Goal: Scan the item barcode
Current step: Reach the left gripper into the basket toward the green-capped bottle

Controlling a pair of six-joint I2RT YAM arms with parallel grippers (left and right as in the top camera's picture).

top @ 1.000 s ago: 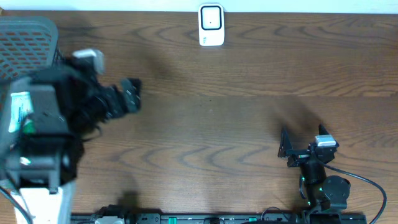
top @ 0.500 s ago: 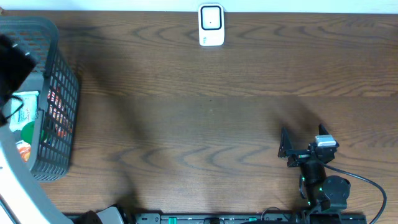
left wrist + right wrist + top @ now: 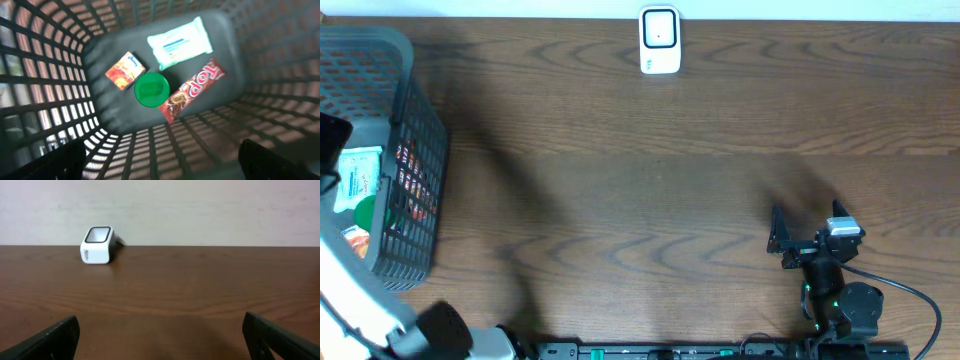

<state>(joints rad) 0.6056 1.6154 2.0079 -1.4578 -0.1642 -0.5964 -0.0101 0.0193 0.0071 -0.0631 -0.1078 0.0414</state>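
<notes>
Items: four lie on the floor of the grey mesh basket [image 3: 50, 100], seen from the left wrist camera looking straight down into it.
- white wipes pack [image 3: 180, 44], at the far end of the floor
- small orange packet [image 3: 125, 70], beside the pack's corner
- green round lid [image 3: 151, 90], between the orange packet and the bar, touching or nearly touching both
- red chocolate bar [image 3: 195, 90], lying diagonally, with one end under or against the green lid; cannot tell which

The view is motion-blurred. The print on the packs is mostly unreadable and no barcode can be made out on any upward face.

Left gripper [image 3: 160, 165]: jaws spread wide and holding nothing. Only the two dark fingertips [image 3: 45, 160] show, at the bottom corners of the frame above the basket opening. In the overhead view the left arm [image 3: 350, 290] is cut off by the left edge, and it covers part of the basket there.

Scanner [image 3: 660, 40]: white, upright at the far edge of the table [image 3: 650, 200], well apart from the basket. Its window faces the right wrist camera.

Right gripper [image 3: 807, 222]: jaws wide and empty, low over the near right part of the table and pointing toward the scanner.
</notes>
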